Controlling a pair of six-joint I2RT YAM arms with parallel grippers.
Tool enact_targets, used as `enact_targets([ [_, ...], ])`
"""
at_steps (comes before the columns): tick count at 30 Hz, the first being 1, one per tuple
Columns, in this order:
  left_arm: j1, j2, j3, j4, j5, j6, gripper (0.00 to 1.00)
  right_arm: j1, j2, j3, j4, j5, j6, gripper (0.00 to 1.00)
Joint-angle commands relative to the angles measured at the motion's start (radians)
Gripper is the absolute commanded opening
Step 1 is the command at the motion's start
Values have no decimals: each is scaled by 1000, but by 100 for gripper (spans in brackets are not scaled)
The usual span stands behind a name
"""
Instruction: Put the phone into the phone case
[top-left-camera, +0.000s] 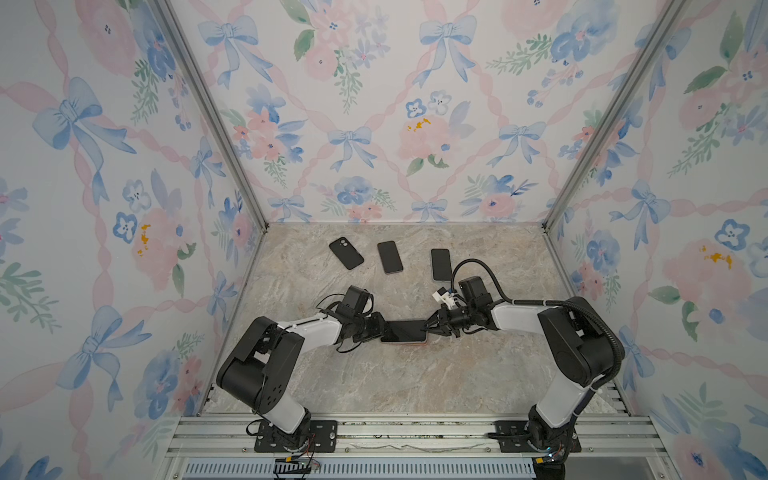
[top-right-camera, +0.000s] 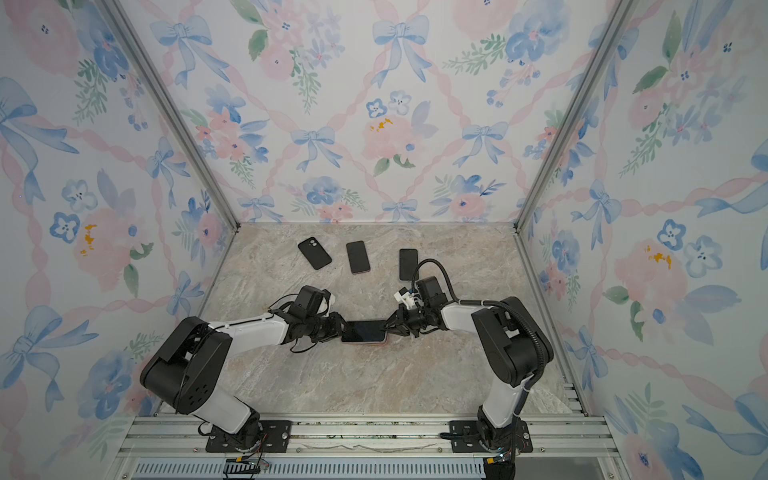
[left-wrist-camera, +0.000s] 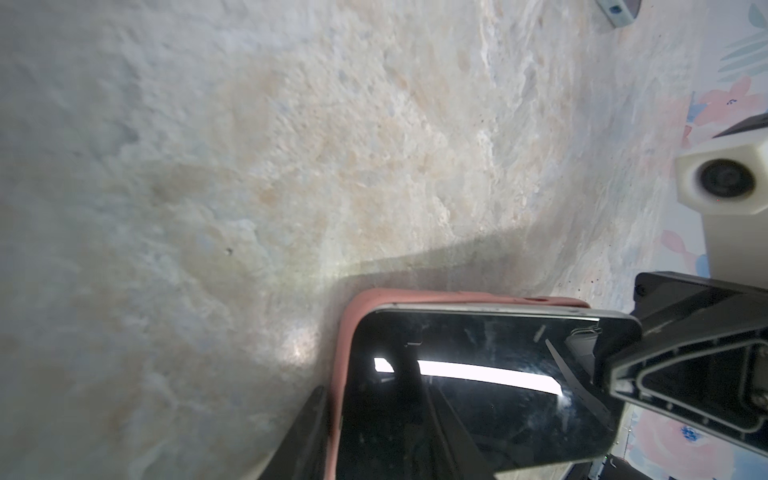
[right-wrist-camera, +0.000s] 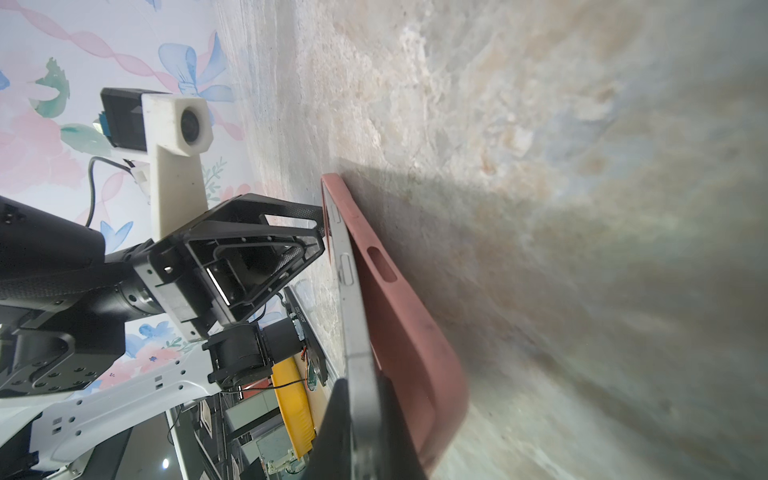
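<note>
A: Where is the phone (top-left-camera: 405, 330) now?
B: In the middle of the table (top-left-camera: 374, 382). Its left end sits inside the pink phone case (right-wrist-camera: 399, 316); the right end is lifted above it.
A: And the grippers?
B: The right gripper (top-left-camera: 429, 327) is closed firmly on the lifted end. The left gripper (top-left-camera: 385, 328) is at the case's left end; whether it grips, I cannot tell

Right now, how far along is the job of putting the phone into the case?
Done: the phone lies over the case, and its end at the left gripper looks seated inside the rim. In hand: the right gripper is shut on the other end, which is tilted up out of the case. To do: lower that end, press it in, then let go.
</note>
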Motion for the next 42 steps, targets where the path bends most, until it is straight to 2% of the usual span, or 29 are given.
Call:
enact_targets([
  [1, -78, 16, 18, 61, 161, -25, 38, 109, 76, 5, -79, 113, 8, 0],
  [9, -80, -13, -15, 69, 148, -15, 38, 102, 35, 48, -160, 118, -34, 2],
  [15, -77, -25, -47, 73, 138, -14, 37, 85, -10, 80, -261, 188, -86, 17],
  [25, -60, -28, -62, 73, 137, -10, 37, 74, -58, 117, -383, 253, -169, 35],
  [36, -46, -54, -81, 55, 119, -7, 34, 114, -96, 210, -614, 447, -249, 54],
  [42, -45, -62, -71, 28, 108, 6, 31, 151, -83, 264, -720, 557, -280, 57],
])
